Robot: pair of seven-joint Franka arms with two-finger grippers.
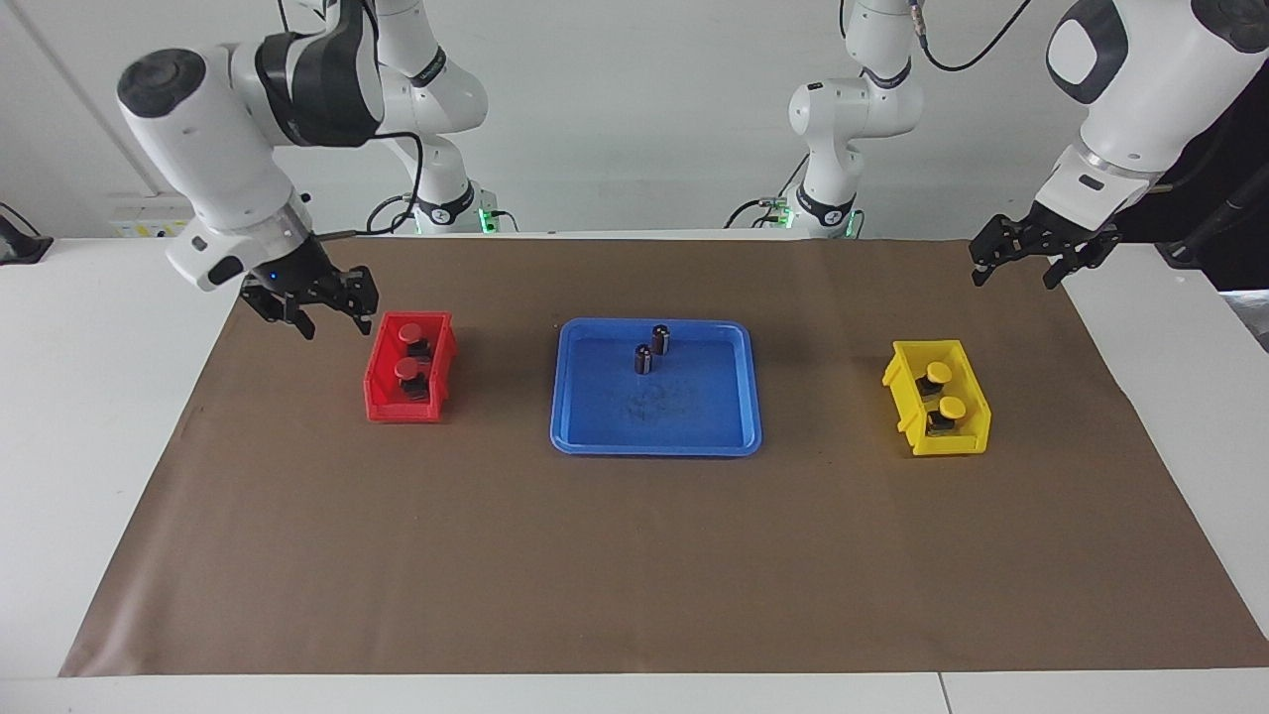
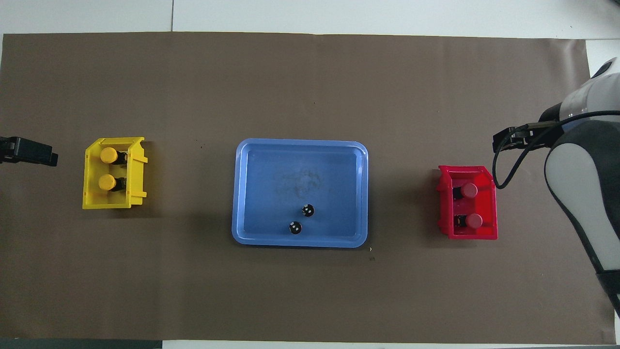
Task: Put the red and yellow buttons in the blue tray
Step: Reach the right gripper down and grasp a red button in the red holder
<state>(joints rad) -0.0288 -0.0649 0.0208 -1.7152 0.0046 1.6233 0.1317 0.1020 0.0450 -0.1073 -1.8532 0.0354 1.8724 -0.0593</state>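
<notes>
Both arms up, buttons in their bins
Right gripper [image 1: 309, 297] spread beside the red bin [image 1: 377, 382] — left gripper [image 1: 1036, 260] spread near the yellow bin [image 1: 977, 416]; red buttons [image 1: 410, 335] and yellow buttons [image 1: 938, 373] binned, blue tray [image 1: 654, 436] between them — no readable writing

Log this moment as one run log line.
red buttons: red bin | yellow buttons: yellow bin | blue tray: no buttons | tools: right gripper moving

A brown paper mat [image 1: 634, 555] covers my white table [image 1: 89, 397]. On it, a small red bin [image 1: 382, 382] sits toward my right arm's end and a small yellow bin [image 1: 967, 426] toward my left arm's end. Between those bins stand two dark capless cylinders [image 1: 651, 349], upright, just beside each other.
</notes>
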